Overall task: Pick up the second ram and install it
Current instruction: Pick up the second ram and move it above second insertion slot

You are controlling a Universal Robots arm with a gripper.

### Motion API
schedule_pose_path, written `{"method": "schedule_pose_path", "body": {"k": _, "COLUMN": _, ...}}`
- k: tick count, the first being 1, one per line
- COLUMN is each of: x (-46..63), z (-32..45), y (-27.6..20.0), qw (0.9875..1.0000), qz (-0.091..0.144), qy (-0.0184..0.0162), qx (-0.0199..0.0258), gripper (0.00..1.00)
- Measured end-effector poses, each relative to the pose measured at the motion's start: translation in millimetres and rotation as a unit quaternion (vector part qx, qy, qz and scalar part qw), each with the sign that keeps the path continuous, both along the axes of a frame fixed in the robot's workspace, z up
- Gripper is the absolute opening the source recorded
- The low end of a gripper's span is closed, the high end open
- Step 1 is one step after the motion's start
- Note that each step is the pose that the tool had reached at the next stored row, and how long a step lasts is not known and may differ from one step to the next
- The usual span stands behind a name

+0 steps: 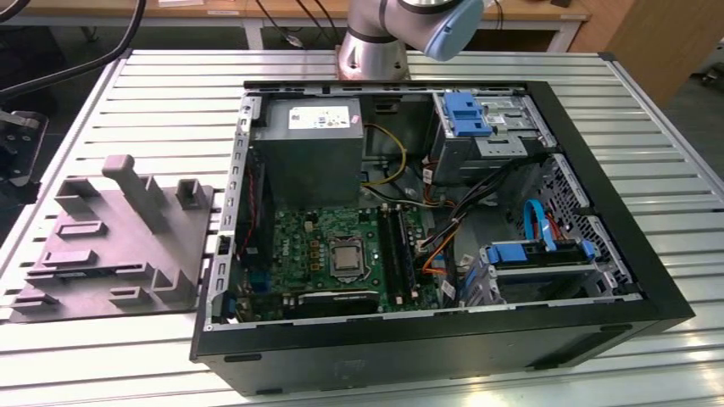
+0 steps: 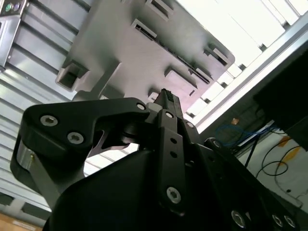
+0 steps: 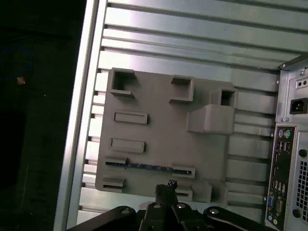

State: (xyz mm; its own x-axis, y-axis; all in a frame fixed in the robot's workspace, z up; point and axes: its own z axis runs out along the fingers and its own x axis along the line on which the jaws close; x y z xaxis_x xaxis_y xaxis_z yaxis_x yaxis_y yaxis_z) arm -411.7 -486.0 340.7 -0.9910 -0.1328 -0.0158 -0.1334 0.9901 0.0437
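In the first wrist view the second ram stands on its long edge in a slot of the grey moulded tray, showing as a thin dark strip with blue marks. My gripper hangs above the tray, a little to one side of the stick and apart from it. Its fingers are shut with nothing between them. In the second wrist view the gripper points at the tray. In the exterior view the tray lies at the exterior view's left of the open computer case.
The case lies open on a slatted metal table. Inside it are the motherboard, its long black memory slots, a power supply, drive cages and loose cables. The case's rear ports stand close beside the tray.
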Motion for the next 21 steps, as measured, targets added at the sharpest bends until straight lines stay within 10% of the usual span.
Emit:
{"method": "schedule_pose_path", "body": {"k": 6, "x": 0.0, "z": -0.3, "y": 0.0, "qw": 0.998, "qz": 0.064, "qy": 0.0, "qx": 0.0, "gripper": 0.1}}
{"method": "schedule_pose_path", "body": {"k": 15, "x": 0.0, "z": -0.6, "y": 0.0, "qw": 0.9867, "qz": 0.163, "qy": 0.0, "qx": 0.0, "gripper": 0.1}}
{"method": "schedule_pose_path", "body": {"k": 21, "x": 0.0, "z": -0.7, "y": 0.0, "qw": 0.9764, "qz": 0.216, "qy": 0.0, "qx": 0.0, "gripper": 0.1}}
